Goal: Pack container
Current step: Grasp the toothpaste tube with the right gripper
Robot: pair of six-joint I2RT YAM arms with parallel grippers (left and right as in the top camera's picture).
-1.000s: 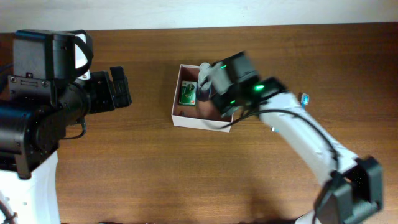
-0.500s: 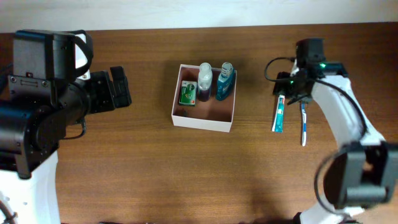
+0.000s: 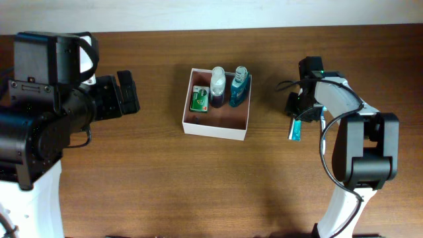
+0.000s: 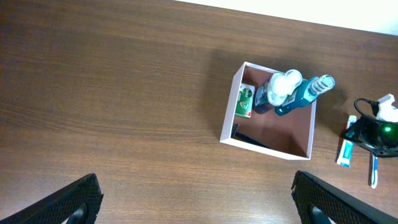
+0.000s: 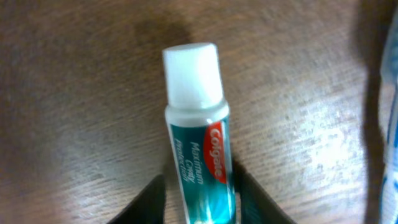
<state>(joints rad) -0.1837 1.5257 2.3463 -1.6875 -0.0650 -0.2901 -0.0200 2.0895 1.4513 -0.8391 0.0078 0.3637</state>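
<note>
Container point(image 3: 215, 130) sits mid-table point(image 3: 132, 178), off to the left of your right gripper point(image 5: 200, 202), and that arm is far nearer than the wide-spread left gripper point(image 4: 202, 199). Right fingers straddle the toothpaste point(image 5: 196, 143) lying flat, its long axis running between them, cap point(image 5: 191, 71) pointing ahead. You can't tell whether they're pinching.

The container point(image 4: 283, 128) is seen near the far edge of the desk, with a green packet point(image 4: 246, 101), a white-capped bottle point(image 4: 281, 87) and a blue bottle point(image 4: 306, 94) ranged along its far wall. A toothpaste tube point(image 4: 345, 150) and a toothbrush point(image 4: 373, 173) are laid toward the right edge, under the right gripper point(image 4: 373, 129). The left gripper point(image 4: 199, 200) is held with its fingers point(image 4: 71, 199) wide apart.
</note>
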